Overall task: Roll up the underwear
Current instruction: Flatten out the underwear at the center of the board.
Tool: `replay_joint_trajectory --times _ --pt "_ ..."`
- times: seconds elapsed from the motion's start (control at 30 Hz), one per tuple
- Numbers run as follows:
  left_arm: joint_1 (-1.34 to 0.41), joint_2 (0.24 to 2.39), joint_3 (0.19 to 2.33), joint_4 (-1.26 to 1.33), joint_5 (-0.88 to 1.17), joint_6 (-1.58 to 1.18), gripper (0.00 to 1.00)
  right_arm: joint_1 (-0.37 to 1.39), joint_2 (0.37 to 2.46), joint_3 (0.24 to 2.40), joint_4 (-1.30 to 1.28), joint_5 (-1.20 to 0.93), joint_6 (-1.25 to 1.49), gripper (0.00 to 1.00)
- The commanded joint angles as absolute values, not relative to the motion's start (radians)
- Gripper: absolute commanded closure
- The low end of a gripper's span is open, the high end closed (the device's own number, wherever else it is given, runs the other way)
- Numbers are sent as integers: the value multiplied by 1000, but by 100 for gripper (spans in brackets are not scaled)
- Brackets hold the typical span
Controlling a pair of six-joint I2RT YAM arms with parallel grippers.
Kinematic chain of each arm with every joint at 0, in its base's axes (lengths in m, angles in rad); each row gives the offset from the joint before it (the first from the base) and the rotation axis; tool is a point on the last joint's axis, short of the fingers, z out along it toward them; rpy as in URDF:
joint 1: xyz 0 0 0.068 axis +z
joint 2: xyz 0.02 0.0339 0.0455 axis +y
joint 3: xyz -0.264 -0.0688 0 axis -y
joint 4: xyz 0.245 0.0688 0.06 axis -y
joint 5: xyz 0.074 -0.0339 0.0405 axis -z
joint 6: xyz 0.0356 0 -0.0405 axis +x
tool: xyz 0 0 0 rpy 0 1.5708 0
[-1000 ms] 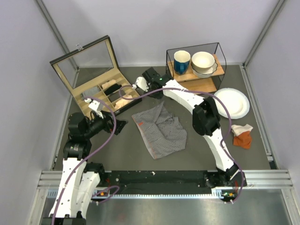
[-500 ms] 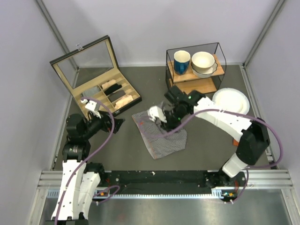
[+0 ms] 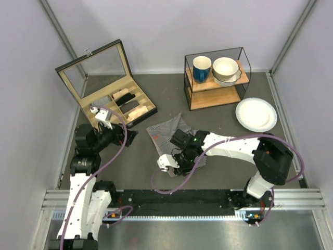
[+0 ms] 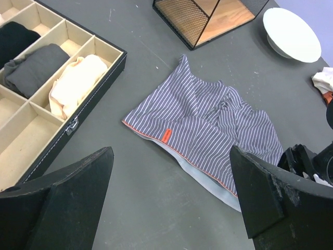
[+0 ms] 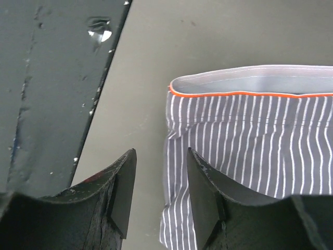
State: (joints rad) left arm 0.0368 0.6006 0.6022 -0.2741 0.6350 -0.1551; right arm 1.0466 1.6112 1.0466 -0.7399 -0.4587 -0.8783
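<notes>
Right hand (image 5: 158, 192) newly over underwear (image 4: 208, 125) corner, partly arm-hidden overhead.

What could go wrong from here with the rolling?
1. The right gripper sits at the very corner of the underwear, its jaws straddling the cloth's edge. Closing here may catch only the hem, or miss.
2. The underwear lies rumpled, with folds near its middle, so a roll started now would likely come out lopsided.
</notes>
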Motion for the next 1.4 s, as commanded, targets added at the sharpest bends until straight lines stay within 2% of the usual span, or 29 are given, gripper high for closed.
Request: replay_joint_trajectory --times 0.0,0.07,0.13,0.2,0.27,0.43,0.47,0.57,0.6,0.67,0.77,0.83,1.03,1.1,1.37 --pt "41 624 614 -238 693 -173 1 1052 1620 1032 -660 -460 -850 56" --pt "41 655 575 -160 760 -221 1 1049 1599 1042 -675 -447 -845 56" --pt "35 687 531 -70 784 -401 1 1043 1576 1089 -731 -408 -807 53" --pt "16 750 511 -9 895 -498 2 970 1545 1156 -832 -474 -804 51" --pt "-39 784 531 -46 899 -511 1 851 1488 1206 -911 -600 -799 51" --pt "-323 795 565 -179 652 -509 2 686 1410 1161 -913 -627 -770 50" --pt "-383 795 560 -198 520 -534 3 664 1407 1158 -911 -630 -761 50" --pt "-665 824 552 -230 271 -606 10 598 1422 1141 -910 -641 -735 50" --pt "-711 837 548 -257 211 -627 11 574 1443 1137 -910 -641 -729 51" --pt "-840 896 540 -258 105 -687 21 558 1463 1132 -911 -637 -726 51" --pt "-940 1020 563 -264 63 -732 27 548 1496 1131 -911 -624 -721 51" --pt "-960 1115 603 -264 68 -738 33 548 1508 1131 -911 -624 -721 51" --pt "-994 1271 675 -250 61 -713 40 546 1543 1126 -913 -617 -723 51" --pt "-996 1293 678 -242 71 -709 41 548 1560 1124 -913 -617 -724 51" --pt "-999 1345 646 -195 159 -713 55 548 1601 1121 -914 -598 -729 51"
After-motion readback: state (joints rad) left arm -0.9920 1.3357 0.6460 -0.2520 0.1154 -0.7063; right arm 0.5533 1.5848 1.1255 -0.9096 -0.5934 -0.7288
